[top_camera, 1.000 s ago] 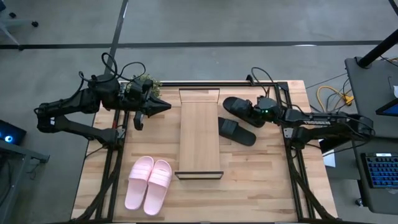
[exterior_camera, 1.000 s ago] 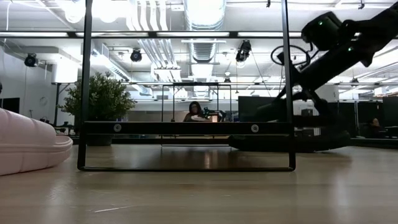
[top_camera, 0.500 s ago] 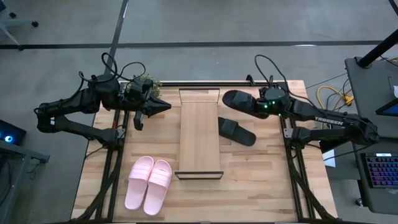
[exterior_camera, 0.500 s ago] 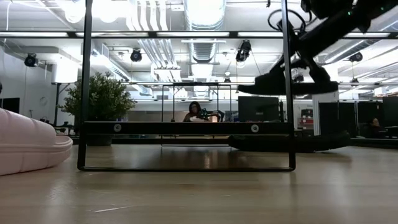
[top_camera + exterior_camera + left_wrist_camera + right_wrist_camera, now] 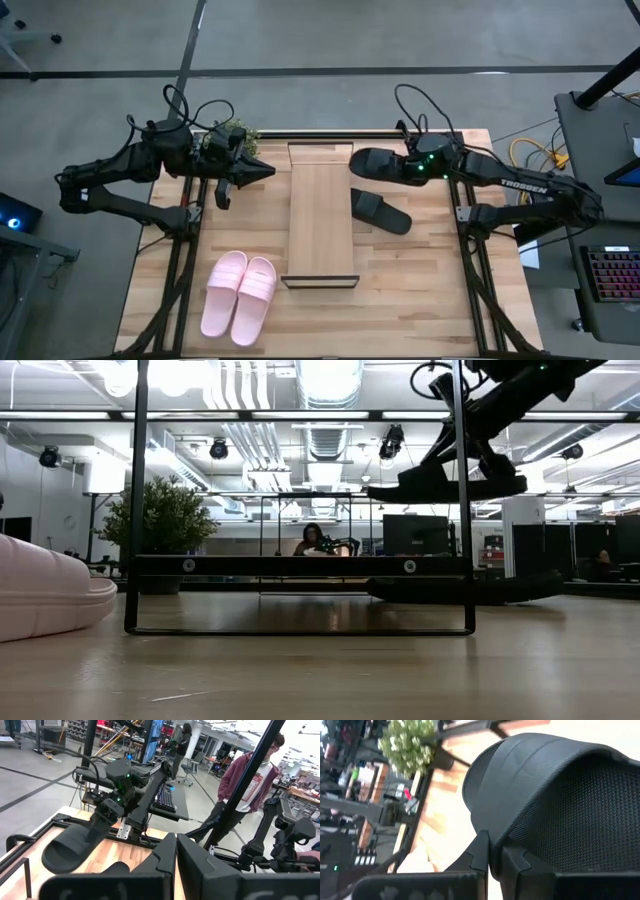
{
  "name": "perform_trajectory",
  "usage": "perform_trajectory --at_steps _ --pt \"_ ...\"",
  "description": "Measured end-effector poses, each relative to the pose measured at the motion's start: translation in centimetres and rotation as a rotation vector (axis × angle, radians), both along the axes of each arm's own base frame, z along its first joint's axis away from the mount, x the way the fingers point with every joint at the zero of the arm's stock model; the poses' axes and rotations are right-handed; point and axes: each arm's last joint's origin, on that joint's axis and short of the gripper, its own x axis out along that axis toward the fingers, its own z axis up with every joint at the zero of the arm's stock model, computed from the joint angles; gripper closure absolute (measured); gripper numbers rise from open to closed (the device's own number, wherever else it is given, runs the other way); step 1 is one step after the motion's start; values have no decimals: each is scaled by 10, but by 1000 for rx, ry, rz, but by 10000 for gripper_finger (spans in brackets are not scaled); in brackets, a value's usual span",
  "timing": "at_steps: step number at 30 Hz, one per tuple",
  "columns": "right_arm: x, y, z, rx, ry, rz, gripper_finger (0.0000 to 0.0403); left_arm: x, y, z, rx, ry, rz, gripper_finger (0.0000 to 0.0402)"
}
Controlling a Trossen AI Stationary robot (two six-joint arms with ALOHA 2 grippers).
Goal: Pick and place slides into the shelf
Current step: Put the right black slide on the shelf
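Right tool (image 5: 412,167), clamped on a black slide (image 5: 378,162), holds it aloft beside the shelf (image 5: 321,215) for placement; left tool (image 5: 262,171) waits pinched together.

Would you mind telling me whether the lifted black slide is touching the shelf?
Apart. The low view shows the lifted black slide, held by the right gripper, hanging clear beside the shelf.

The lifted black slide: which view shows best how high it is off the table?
The low view: the lifted black slide hangs clear of the tabletop in the right tool. The high view shows it beside the shelf, not its height. The left wrist view shows it tilted; the right wrist view only its strap.
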Motion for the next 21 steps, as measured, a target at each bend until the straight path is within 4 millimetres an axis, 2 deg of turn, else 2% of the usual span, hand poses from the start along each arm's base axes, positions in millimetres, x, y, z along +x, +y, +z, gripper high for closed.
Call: perform_trajectory --at_steps 12,21 --pt "33 -11 -5 14 -58 88 390 0 0 0 0 -1 0 402" --pt "75 -27 0 -2 -30 194 390 0 0 2 0 -16 0 402"
